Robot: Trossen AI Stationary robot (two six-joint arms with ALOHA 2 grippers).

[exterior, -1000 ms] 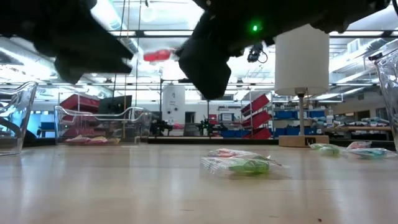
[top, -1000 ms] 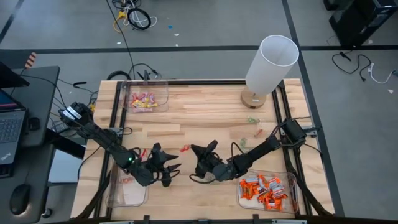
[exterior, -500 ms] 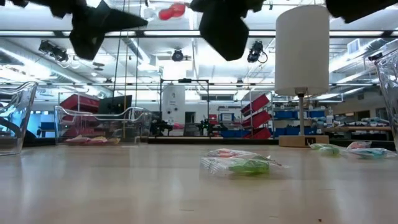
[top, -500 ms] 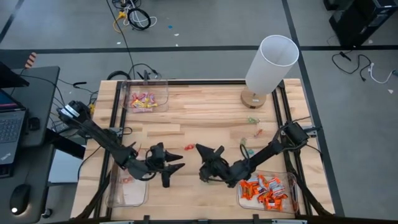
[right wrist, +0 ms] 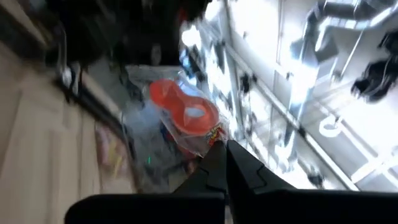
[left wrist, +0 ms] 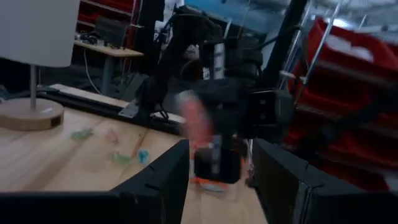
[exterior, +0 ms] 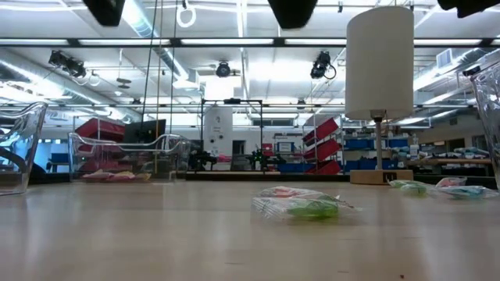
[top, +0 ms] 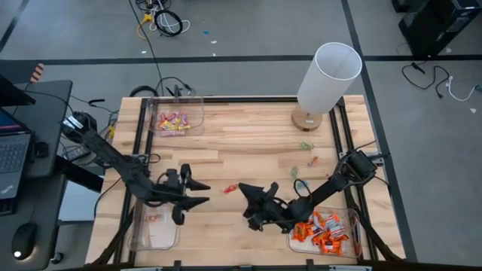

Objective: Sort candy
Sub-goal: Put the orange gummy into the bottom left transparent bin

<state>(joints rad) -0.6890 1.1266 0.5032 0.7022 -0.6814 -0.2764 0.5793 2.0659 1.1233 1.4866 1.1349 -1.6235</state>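
High view showed both dark arms above the front half of the light wooden table (top: 248, 139). The right gripper (top: 242, 188) was near the table's middle, its jaws pressed together on a small red sweet in clear wrapper (top: 230, 187). In the right wrist view this same sweet (right wrist: 185, 119) stuck out just past the closed fingertips (right wrist: 227, 163). The left gripper (top: 197, 193) was near it, with its jaws spread wide and nothing between them; in the left wrist view its two dark fingers (left wrist: 163, 180) stood well apart.

A few pale sweets with green and red (top: 304, 154) lay loose on the table near the white cylinder lamp (top: 325, 79); the low view showed one of them, with green wrapper (exterior: 303, 205), lying flat on the wood. A clear plastic bin at the front right (top: 354, 242) held many bright orange sweets (top: 320, 229). A clear bin at the back left (top: 199, 103) held pink and yellow sweets (top: 172, 121). A third clear bin at the front left (top: 139, 237) held some sweets (top: 154, 218).
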